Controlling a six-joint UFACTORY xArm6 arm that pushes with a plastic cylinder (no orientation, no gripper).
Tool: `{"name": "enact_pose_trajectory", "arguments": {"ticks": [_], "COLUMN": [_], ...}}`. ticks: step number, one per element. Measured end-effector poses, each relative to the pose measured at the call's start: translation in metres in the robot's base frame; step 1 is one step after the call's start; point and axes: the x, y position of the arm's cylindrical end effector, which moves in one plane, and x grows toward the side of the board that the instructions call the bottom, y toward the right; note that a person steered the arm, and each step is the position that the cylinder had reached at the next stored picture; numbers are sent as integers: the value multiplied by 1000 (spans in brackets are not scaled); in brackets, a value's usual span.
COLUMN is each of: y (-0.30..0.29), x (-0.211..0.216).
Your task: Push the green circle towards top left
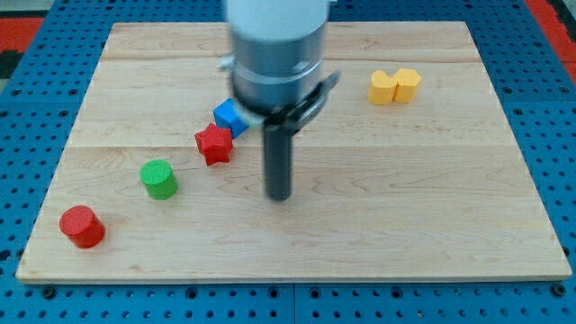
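Red comes first from where the camera looks: a red cylinder [82, 226] stands close to the bottom left corner of the wooden board [432, 207], not far from its near edge. Further in and to the view's right of it sits the green circle [159, 178], a short ribbed cylinder standing upright on the pale wood, apart from every other block. Well to its right, at about the same depth, the rod comes down and its tip [280, 197] rests on bare wood near the middle of the board, clear of the green circle and touching nothing that can be seen. There is no hand on this arm to open or close, only the dark rod, and it holds nothing.

Beyond the green circle, up and to the right, lies a red star-shaped block [214, 144], and just past that a blue block [230, 116], the two nearly touching corner to corner; the blue one's shape cannot be made out fully, since the arm's grey body [275, 54] hides part of it. The four blocks form a slanting line from bottom left towards the centre. Farther back, towards the view's top right, two yellow blocks rest side by side, touching, well apart from the rest. Around the board runs a blue perforated table surface [270, 306].
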Motion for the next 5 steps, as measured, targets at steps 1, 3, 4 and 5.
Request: {"name": "enact_pose_trajectory", "arguments": {"ticks": [1,3,4,5], "y": [-77,-112,-134,-143], "x": [3,-23,-20,-49]}}
